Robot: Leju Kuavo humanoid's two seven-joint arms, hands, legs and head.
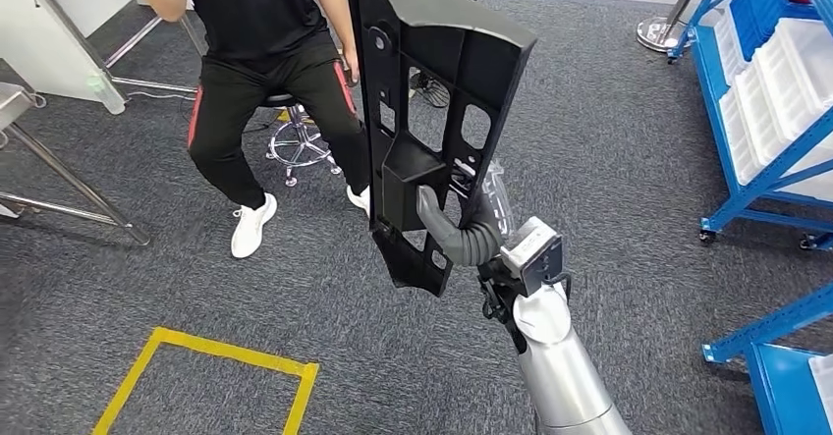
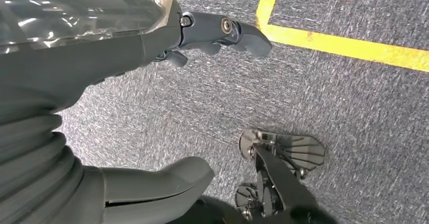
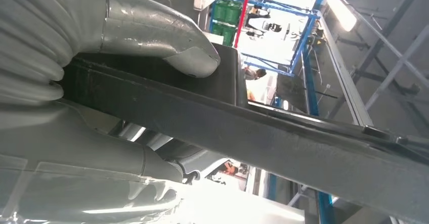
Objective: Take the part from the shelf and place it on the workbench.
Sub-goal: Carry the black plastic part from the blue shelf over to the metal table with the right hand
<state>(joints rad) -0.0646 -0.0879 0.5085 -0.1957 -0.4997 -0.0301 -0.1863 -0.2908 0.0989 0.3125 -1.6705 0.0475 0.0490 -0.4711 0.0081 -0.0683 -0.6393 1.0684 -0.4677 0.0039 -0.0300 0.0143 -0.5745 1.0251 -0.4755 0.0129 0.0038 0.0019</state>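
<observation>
The right robot hand point(image 1: 462, 229) gripped a long black plastic panel point(image 1: 432, 91), a moulded part with cut-outs and ribs, and held it upright above the grey carpet floor point(image 1: 609, 140), near the middle of the scene. In the head view the grey thumb hooked into a boxed recess low on the panel, with the silver forearm rising from the near right. In the right wrist view the thumb point(image 3: 167, 42) pressed on one face of the part point(image 3: 283, 138) while the other fingers point(image 3: 162, 166) wrapped round the opposite side, so the panel was clamped between them.

The left robot hand point(image 2: 202, 102) hung over the carpet, holding nothing, its dark fingers point(image 2: 227, 32) slightly curled and well apart from the thumb point(image 2: 172, 178).

At the far left a person in black clothes and white shoes point(image 1: 260, 72) sat on a chrome stool point(image 1: 300, 140). A yellow tape rectangle point(image 1: 221, 371) marked the floor at the near left. Blue shelving point(image 1: 776, 111) with white bins stood on the right, and metal table legs point(image 1: 59, 190) showed at the left edge.
</observation>
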